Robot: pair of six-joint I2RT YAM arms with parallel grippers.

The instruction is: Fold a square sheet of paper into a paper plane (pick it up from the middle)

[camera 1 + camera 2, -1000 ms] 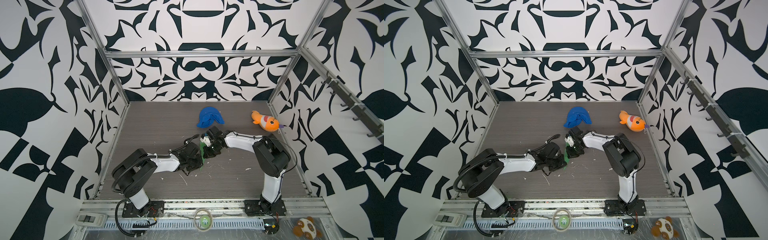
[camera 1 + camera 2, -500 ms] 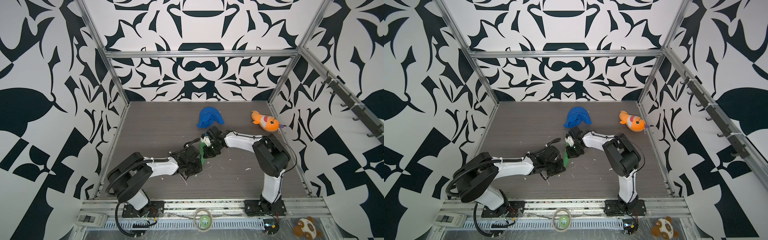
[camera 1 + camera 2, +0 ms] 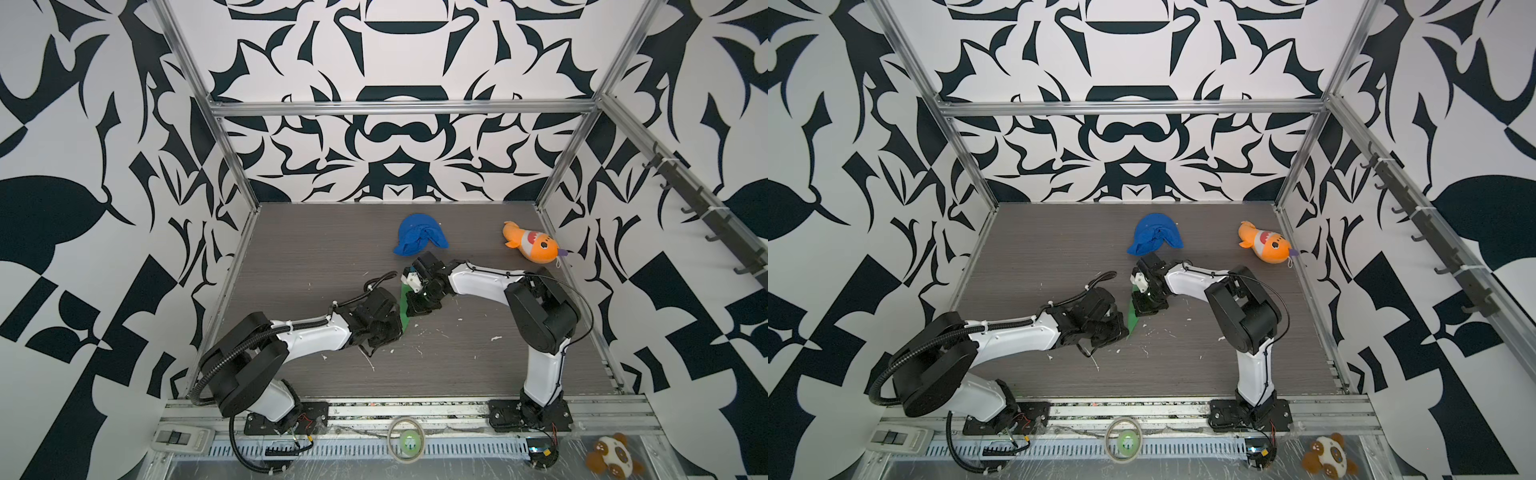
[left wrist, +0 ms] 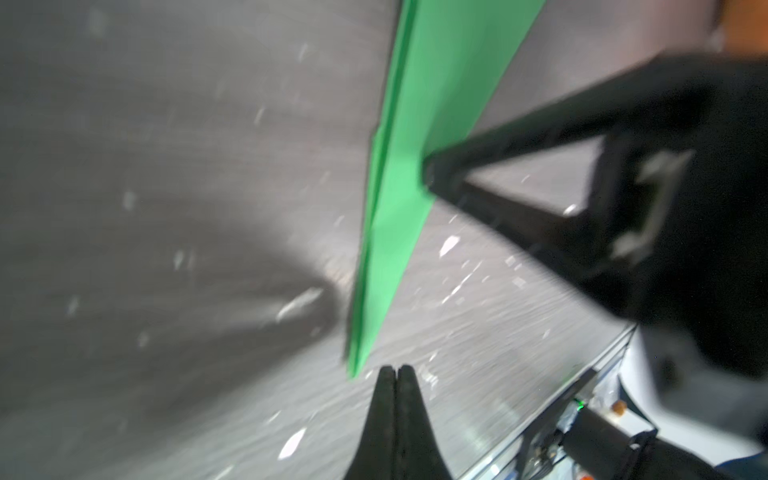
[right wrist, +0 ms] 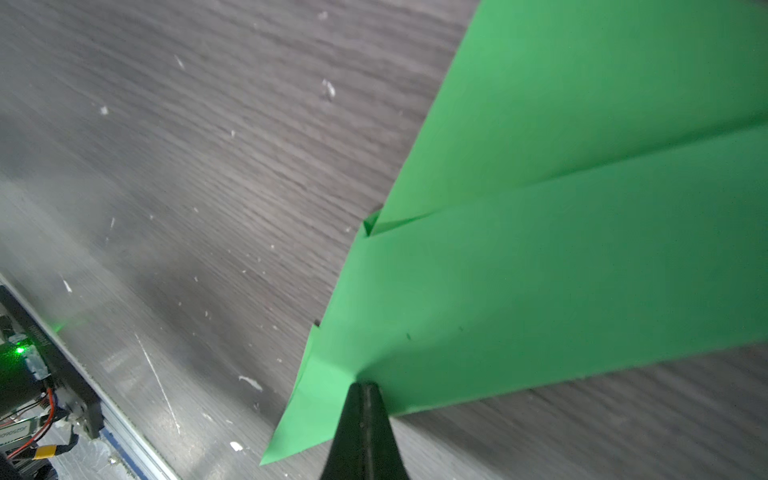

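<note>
Now the paper plane (image 3: 403, 307) lies on the dark wooden table (image 3: 316, 249), a little below the middle of both top views. It shows there as a narrow green strip between the two black grippers.

The right gripper (image 3: 415, 309) reaches in from the right of the frame and points down on the upper part of the strip. In the right wrist view its jaws are closed, with no gap between them. The tip (image 5: 362, 388) rests on top of the folded paper (image 5: 561, 249), near one edge. I cannot see any paper caught between the jaws. A long crease runs across the paper from its left edge to the right edge of that picture.

The left gripper (image 3: 395, 328) comes from the lower left and stands just beside the lower end of the strip. The left wrist view is blurred, but its jaws (image 4: 397, 374) are also pressed together and hold nothing. The pointed end of the paper is just beside them.

A blue cloth (image 3: 419, 235) lies above the grippers, and an orange plush fish (image 3: 530, 247) is at the upper right of the table. Small white scraps are scattered on the surface.
</note>
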